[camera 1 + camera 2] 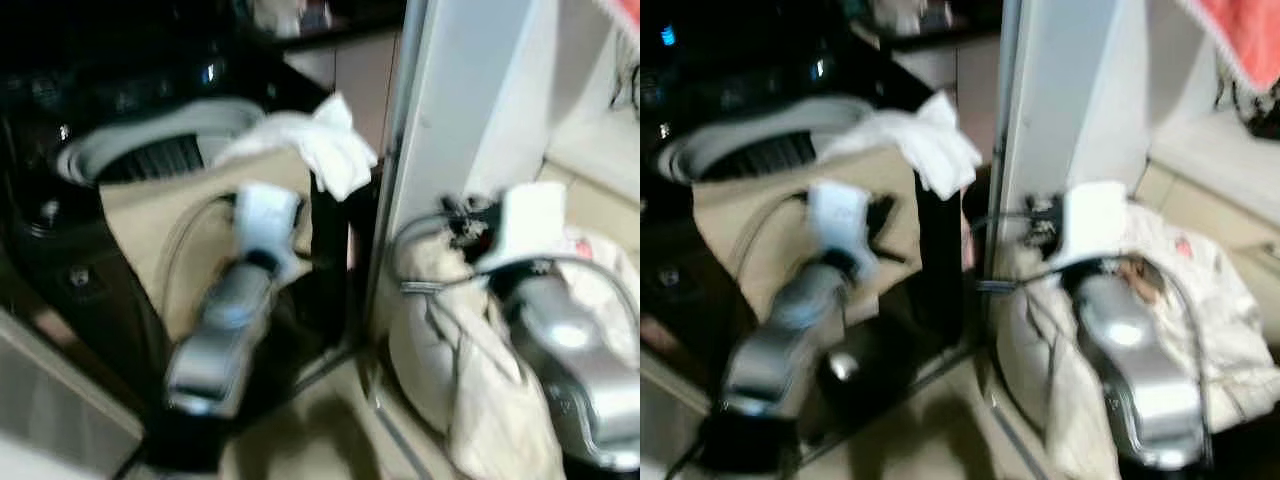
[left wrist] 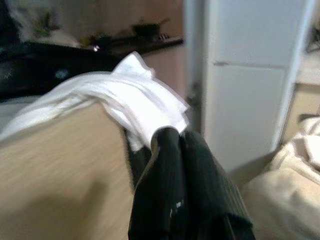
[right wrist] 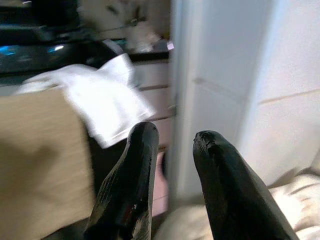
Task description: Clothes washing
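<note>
A black top-loading washer [image 1: 60, 250] stands at left with its grey drum rim [image 1: 130, 135] showing. A flat beige board stands in front of it, and a white cloth [image 1: 320, 140] lies over the corner. My left gripper [image 2: 172, 134] is shut, its tips just under the white cloth's [image 2: 145, 107] hanging edge; whether it pinches the cloth is unclear. My right gripper [image 3: 175, 135] is open with nothing between its fingers, held above a cream bundle of laundry [image 1: 470, 360] on the floor at right.
A white panel or door [image 1: 460, 100] rises between the washer and the laundry bundle, leaving a narrow gap. A red cloth [image 1: 1240, 40] hangs at the upper right. A dark counter with clutter [image 2: 145, 35] runs behind the washer. All views are blurred.
</note>
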Available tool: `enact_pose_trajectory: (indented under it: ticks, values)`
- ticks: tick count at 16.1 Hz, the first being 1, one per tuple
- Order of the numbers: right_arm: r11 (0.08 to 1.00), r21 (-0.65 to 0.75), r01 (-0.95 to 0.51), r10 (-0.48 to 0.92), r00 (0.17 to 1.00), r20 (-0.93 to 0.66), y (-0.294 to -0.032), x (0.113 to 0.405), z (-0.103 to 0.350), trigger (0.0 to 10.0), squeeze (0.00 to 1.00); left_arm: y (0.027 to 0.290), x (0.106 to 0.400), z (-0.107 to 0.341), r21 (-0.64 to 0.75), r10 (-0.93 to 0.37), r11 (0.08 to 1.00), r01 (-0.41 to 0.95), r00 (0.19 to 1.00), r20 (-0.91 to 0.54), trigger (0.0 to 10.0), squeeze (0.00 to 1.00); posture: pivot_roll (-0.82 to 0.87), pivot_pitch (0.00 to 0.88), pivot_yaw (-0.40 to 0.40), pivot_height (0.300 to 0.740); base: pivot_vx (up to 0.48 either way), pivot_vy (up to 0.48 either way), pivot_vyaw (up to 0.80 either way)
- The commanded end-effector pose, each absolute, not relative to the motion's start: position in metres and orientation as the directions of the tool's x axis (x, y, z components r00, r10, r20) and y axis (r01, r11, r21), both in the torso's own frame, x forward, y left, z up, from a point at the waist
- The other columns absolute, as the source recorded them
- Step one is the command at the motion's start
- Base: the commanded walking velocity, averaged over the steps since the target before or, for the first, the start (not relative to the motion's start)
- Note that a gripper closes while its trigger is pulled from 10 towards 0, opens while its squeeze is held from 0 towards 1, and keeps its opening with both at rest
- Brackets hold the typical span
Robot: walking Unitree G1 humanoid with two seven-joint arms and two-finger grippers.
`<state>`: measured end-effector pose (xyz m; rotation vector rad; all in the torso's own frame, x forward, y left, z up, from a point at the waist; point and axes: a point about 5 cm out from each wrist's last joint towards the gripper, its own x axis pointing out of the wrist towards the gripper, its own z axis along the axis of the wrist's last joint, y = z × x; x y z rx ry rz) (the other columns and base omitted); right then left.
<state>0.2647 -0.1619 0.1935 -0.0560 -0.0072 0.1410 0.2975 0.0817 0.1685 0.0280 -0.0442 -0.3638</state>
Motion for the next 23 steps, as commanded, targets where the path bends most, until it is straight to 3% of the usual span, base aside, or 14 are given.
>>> enact_pose_trajectory:
  ticks: [1,6,12,15,17,18,19,20,23]
  values:
    - [0.978,-0.062,-0.199,0.201,0.979,0.028,-0.151,0.267,0.198,10.0,0.00,0.098,0.300,0.178,0.061,-0.293,0.955,0.289,0.954,0.060,10.0,0.00,-0.09,0.000,0.040,0.740,0.334,0.000,0.00]
    - [0.960,-0.086,-0.266,0.271,0.962,0.047,-0.144,0.272,0.204,10.0,0.00,0.106,0.302,0.202,0.143,-0.270,0.957,0.251,0.954,0.132,10.0,0.00,-0.07,0.000,0.016,0.740,0.333,0.000,0.64]
    - [0.971,0.041,-0.236,0.233,0.970,0.071,-0.148,0.276,0.205,10.0,0.00,0.102,0.300,0.218,0.161,-0.295,0.950,0.269,0.941,0.165,10.0,0.00,-0.07,0.000,0.026,0.740,0.334,0.000,0.00]
    - [0.970,0.076,-0.229,0.223,0.972,0.077,-0.150,0.280,0.208,10.0,0.00,0.108,0.300,0.211,0.141,-0.284,0.953,0.268,0.953,0.107,10.0,0.00,-0.06,0.000,0.024,0.740,0.000,0.000,0.00]
    - [0.973,0.089,-0.213,0.207,0.976,0.071,-0.155,0.287,0.212,10.0,0.00,0.116,0.300,0.217,0.151,-0.290,0.952,0.268,0.945,0.150,10.0,0.00,-0.07,0.000,0.006,0.740,0.000,0.000,0.00]
    - [0.975,0.087,-0.203,0.197,0.978,0.067,-0.158,0.291,0.212,10.0,0.05,0.117,0.300,0.219,0.189,-0.304,0.943,0.274,0.940,0.154,10.0,0.00,-0.06,0.000,0.002,0.740,0.000,0.000,0.00]
    - [0.980,0.090,-0.176,0.172,0.984,0.051,-0.162,0.297,0.210,10.0,0.60,0.118,0.300,0.220,0.217,-0.327,0.932,0.291,0.932,0.154,10.0,0.00,-0.05,0.000,0.000,0.740,0.000,0.000,0.00]
    - [0.982,0.097,-0.162,0.159,0.986,0.041,-0.165,0.302,0.208,10.0,1.00,0.119,0.300,0.220,0.240,-0.339,0.923,0.301,0.931,0.136,10.0,0.00,-0.04,0.000,0.000,0.740,0.000,0.000,0.00]
    - [0.989,0.103,-0.106,0.113,0.991,-0.065,-0.177,0.331,0.192,10.0,1.00,0.126,0.303,0.217,0.259,-0.347,0.915,0.310,0.931,0.111,10.0,0.00,-0.03,0.000,0.004,0.740,0.000,0.000,0.00]
